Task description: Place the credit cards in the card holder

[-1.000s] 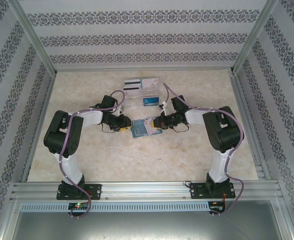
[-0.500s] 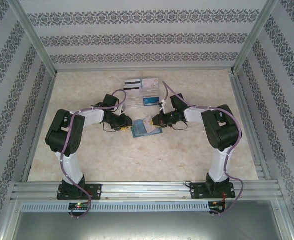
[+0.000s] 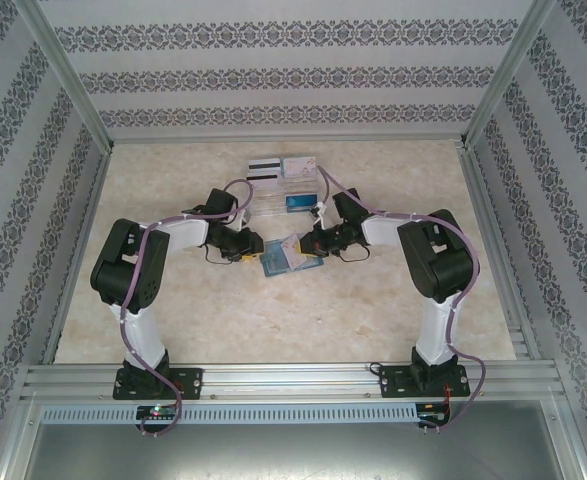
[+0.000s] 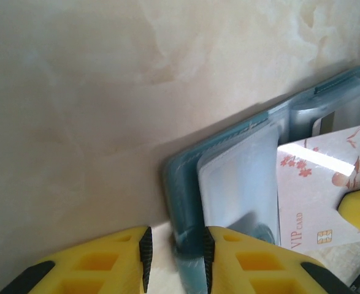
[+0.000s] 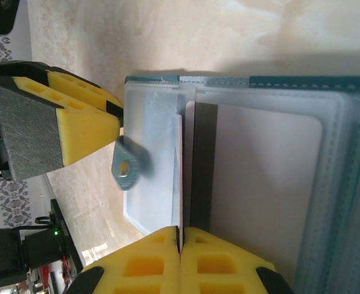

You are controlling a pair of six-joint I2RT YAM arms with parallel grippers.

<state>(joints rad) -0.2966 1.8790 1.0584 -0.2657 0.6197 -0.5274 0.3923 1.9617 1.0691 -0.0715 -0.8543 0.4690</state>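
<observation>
— Where is the card holder (image 3: 291,262) to be found?
— It is laid open on the desk (image 3: 193,320), midway between the two arms and just in front of the clear tray (image 3: 273,205). Its teal cover is turned down and its pale, clear pockets are turned up.

— Is it being held?
— No, its left edge lies between the parted left fingers (image 4: 106,266). In the left wrist view the teal rim is seen loose between the two dark pads.

— And the right fingers (image 5: 143,266)?
— They are pressed together on the thin edge of one credit card (image 5: 259,177). It is seen nearly edge-on by the right wrist camera. Its printed face, marked VIP CARD in red, is turned to the left wrist camera. The card is held over the holder's inner pockets. Whether its edge sits inside a pocket cannot be told.

— What is kept in the tray?
— A white striped card (image 3: 263,168) and a pale card (image 3: 299,166) are seen side by side at its far end. A blue card (image 3: 297,203) is seen in a nearer compartment on the right, close behind the right wrist.
</observation>
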